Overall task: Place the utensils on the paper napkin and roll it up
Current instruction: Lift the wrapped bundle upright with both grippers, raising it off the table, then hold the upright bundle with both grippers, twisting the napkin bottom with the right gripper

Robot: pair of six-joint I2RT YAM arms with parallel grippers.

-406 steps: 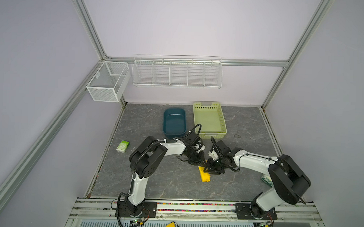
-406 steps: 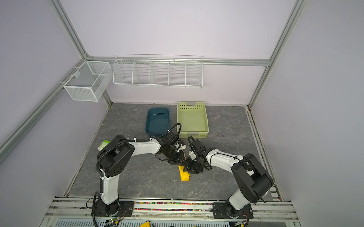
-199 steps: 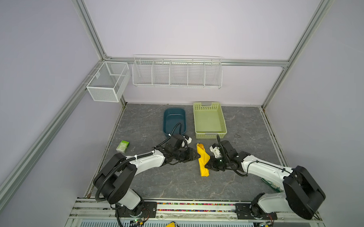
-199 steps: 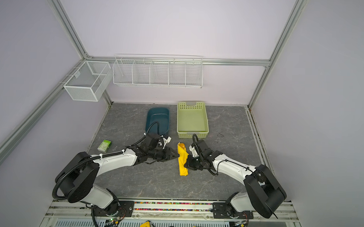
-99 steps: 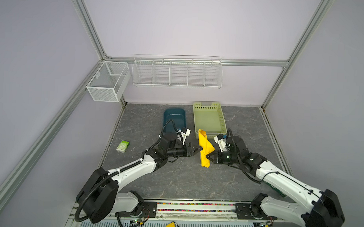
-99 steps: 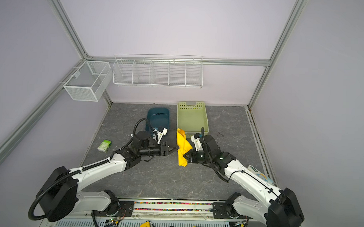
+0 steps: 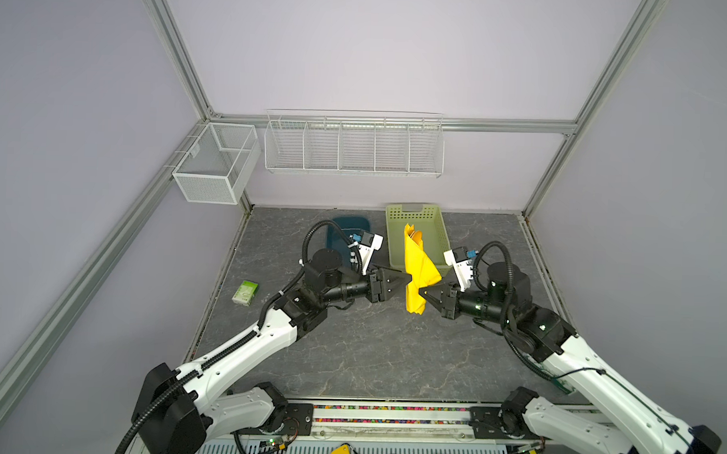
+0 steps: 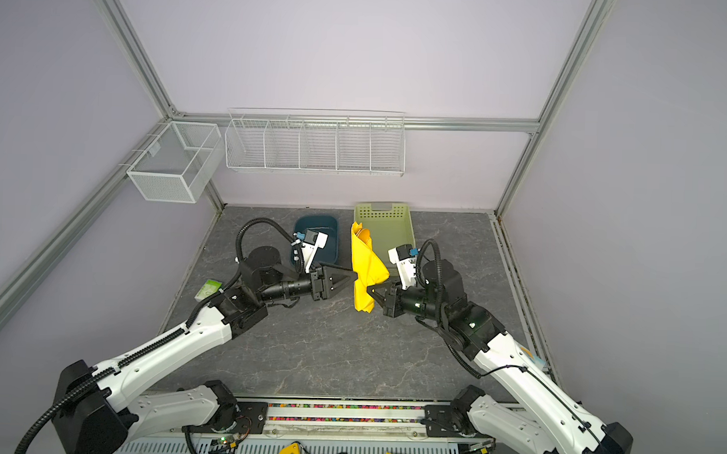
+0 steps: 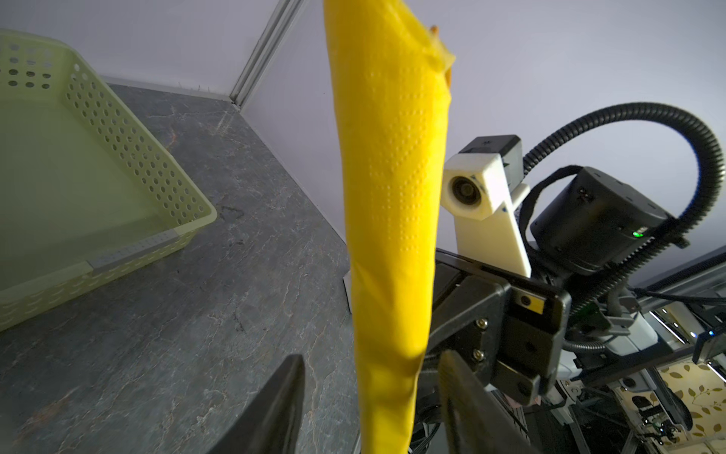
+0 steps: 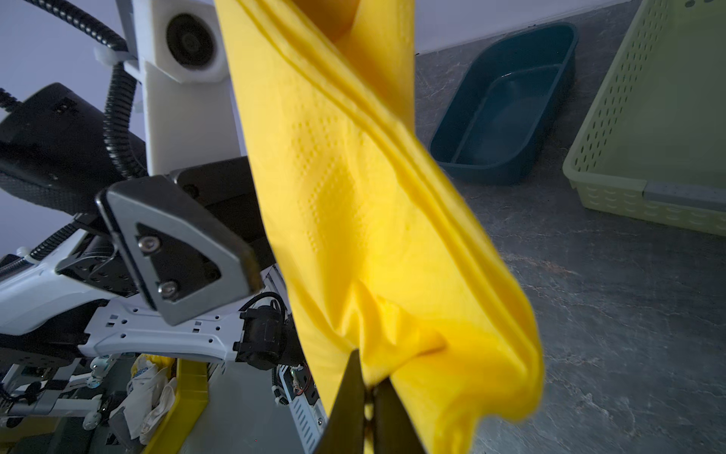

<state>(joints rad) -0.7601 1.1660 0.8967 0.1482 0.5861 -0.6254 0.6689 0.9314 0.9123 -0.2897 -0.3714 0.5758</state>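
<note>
Paper napkin [image 7: 419, 266], thin bright yellow sheet rolled loosely, stands roughly upright in mid-air above the grey marbled desk [image 7: 349, 352], right jaws clenched on its lower part, left jaws parted astride it; likely light, soft, crush-prone, best pinched across all layers mid-roll.

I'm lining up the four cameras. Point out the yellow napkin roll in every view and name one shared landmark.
In a top view: paper napkin upright at centre.
In a top view: paper napkin at centre, slightly further left.
Left wrist: paper napkin, tall column mid-frame.
Right wrist: paper napkin fills the middle, pinched by right gripper.
Shared landmark: green basket, in all four.
</note>
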